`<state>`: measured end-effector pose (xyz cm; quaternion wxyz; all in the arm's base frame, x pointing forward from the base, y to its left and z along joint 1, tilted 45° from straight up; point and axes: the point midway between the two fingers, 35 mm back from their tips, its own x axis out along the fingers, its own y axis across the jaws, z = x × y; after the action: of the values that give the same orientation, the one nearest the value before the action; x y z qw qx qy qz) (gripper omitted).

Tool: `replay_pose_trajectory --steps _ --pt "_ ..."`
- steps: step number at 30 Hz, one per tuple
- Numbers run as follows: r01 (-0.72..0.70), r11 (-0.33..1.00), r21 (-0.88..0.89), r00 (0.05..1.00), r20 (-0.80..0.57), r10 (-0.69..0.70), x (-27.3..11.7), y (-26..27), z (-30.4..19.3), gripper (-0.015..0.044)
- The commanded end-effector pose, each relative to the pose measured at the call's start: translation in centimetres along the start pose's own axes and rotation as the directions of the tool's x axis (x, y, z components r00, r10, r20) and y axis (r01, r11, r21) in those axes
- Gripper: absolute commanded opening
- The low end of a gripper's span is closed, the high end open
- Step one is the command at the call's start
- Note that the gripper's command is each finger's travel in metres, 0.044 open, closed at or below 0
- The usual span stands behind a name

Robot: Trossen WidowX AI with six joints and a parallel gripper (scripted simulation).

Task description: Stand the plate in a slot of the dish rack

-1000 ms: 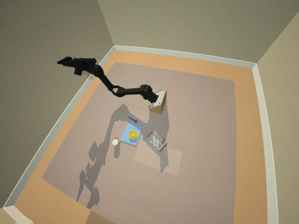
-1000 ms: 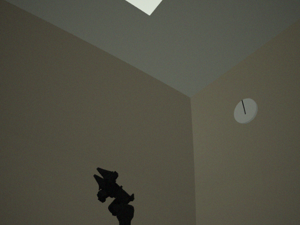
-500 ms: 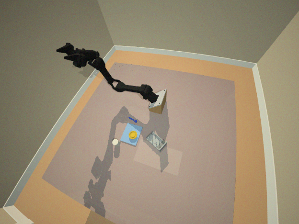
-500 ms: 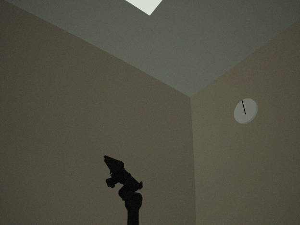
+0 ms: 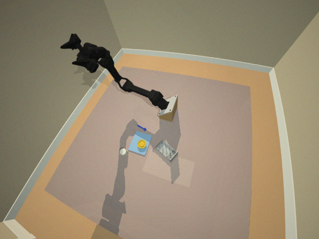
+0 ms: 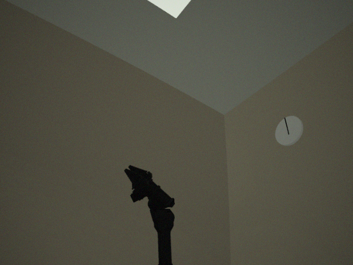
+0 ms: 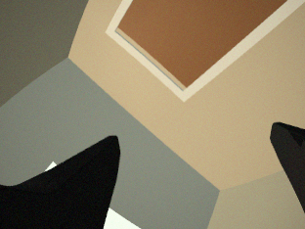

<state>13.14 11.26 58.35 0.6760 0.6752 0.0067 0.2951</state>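
Plate (image 5: 141,143) flat on blue mat (image 5: 135,148), rack (image 5: 166,150) beside

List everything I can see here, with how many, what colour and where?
Plate: one, yellow, lying flat on the blue mat.
Mat: one, light blue, mid-floor.
Dish rack: one, grey, right of the mat, holding nothing.
Spoon: one, blue, just beyond the mat.
Cup: one, white, at the mat's left edge.
Wall clock: one, pale grey, on the right wall.
Arm mount: one, tan wedge, beyond the rack.
Arm: one, black, raised high.
Gripper: one, black, open, holding nothing.
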Motion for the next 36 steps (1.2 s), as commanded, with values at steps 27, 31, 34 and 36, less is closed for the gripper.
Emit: replay_pose_trajectory --steps 27,31,34,36 --pt "0.379 0.738 -0.558 0.918 0.124 -0.377 7.5 -15.4 -5.2 0.0400" --pt "0.441 0.653 -0.615 0.882 0.164 -0.442 8.0 -18.4 -4.8 0.0400" --pt "0.485 0.584 -0.650 0.850 0.196 -0.489 8.3 -20.6 -4.4 0.0400" --pt "0.511 0.533 -0.675 0.827 0.216 -0.519 8.5 -22.0 -4.1 0.0400"
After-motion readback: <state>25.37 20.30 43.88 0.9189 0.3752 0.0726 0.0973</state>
